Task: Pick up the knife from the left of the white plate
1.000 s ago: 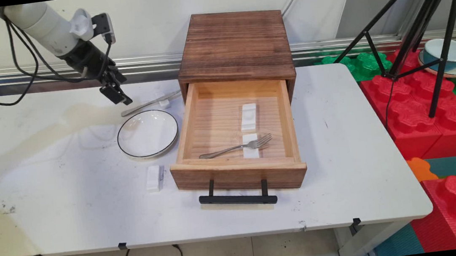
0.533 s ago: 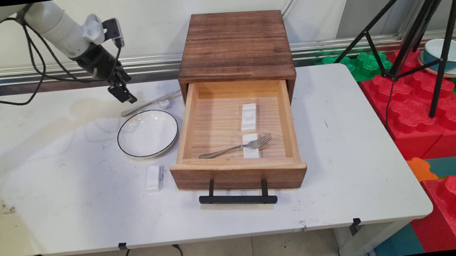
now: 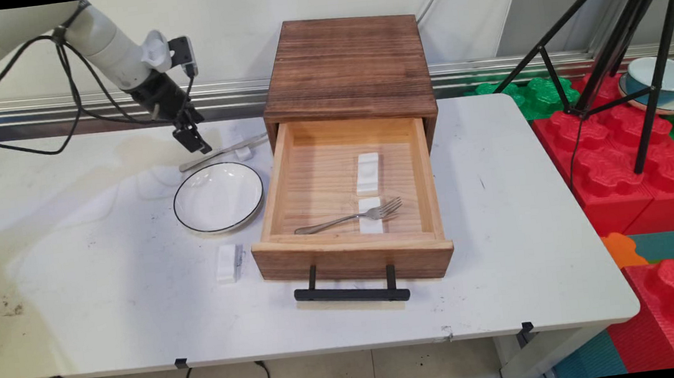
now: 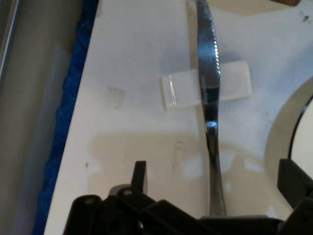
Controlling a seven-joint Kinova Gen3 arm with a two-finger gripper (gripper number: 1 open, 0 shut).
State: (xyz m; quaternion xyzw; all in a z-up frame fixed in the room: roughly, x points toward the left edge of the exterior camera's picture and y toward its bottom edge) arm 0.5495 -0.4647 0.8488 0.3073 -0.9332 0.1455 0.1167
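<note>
Hand view shows the gripper [image 4: 215,188] spread open, empty, straddling the handle of a table knife [image 4: 209,93] propped on a white rest [image 4: 178,89] beside the plate [image 3: 218,197] — thin, stiff, slippery steel, probably best pinched across the raised handle.

The knife [image 4: 208,98] covers the white rest's [image 4: 178,90] middle, its tip cut off at the hand view's top.

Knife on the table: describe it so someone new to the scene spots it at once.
Find the wooden drawer box at the table's far middle. Just left of it, behind the white plate, the knife lies across a small white block. It is the only cutlery outside the drawer; the fork lies inside.
</note>
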